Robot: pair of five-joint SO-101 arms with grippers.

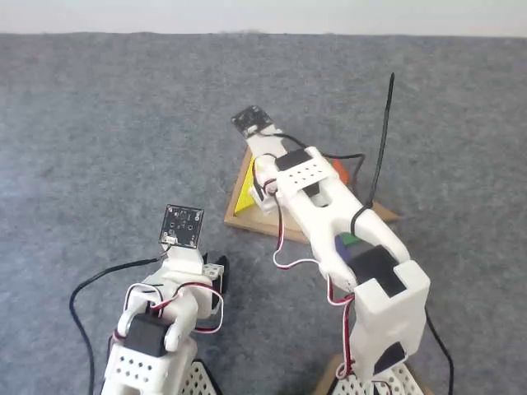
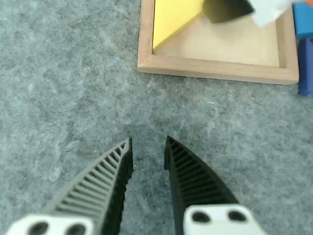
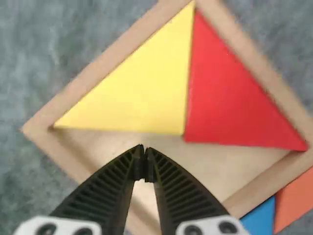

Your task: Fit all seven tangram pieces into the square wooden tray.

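My right claw (image 3: 143, 151) hangs pinched shut over the tray (image 3: 93, 72) beside the yellow triangle (image 3: 142, 93), my left claw (image 2: 148, 143) slightly parted.

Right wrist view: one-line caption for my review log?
Right gripper, shut, above bare floor of the wooden tray; yellow triangle and red triangle seated edge to edge.

One wooden tray (image 3: 85, 85) lay ahead of the right pincer (image 3: 144, 152), holding one yellow triangle (image 3: 142, 90) and one red triangle (image 3: 225, 103). Outside it, near that pincer, were one orange piece (image 3: 293, 200) and one blue piece (image 3: 259, 218).
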